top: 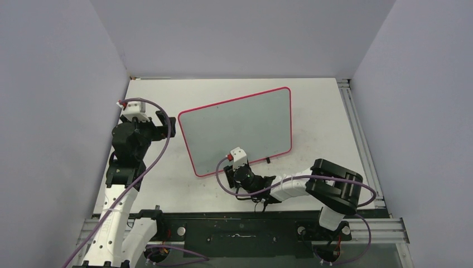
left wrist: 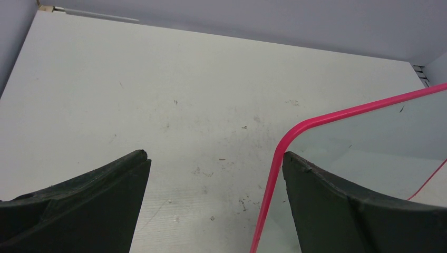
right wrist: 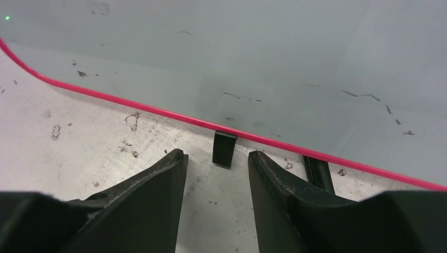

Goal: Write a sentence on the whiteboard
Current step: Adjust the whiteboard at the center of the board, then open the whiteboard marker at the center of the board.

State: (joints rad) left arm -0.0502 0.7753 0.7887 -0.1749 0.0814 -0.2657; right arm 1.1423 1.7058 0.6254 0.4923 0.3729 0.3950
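1. Worktop (top: 318,111): pale and scuffed, with grey walls around it.
2. Whiteboard (top: 237,125): lies mid-worktop, skewed, with a red-pink rim and its near-left corner toward the arms.
3. Left gripper (left wrist: 215,156): wide, holding nothing. It is at the board's left edge, with the far-left rim corner showing between its fingers. One finger is over bare worktop and the other over the board. It hovers without touching.
4. Right gripper (right wrist: 217,153): narrow gap, holding nothing. It is low at the board's near edge, pointing at the rim.
5. Black foot (right wrist: 224,149): under the near rim, just ahead of the right gripper's gap.
6. Smudges (right wrist: 363,96): faint dark flecks on the board face.
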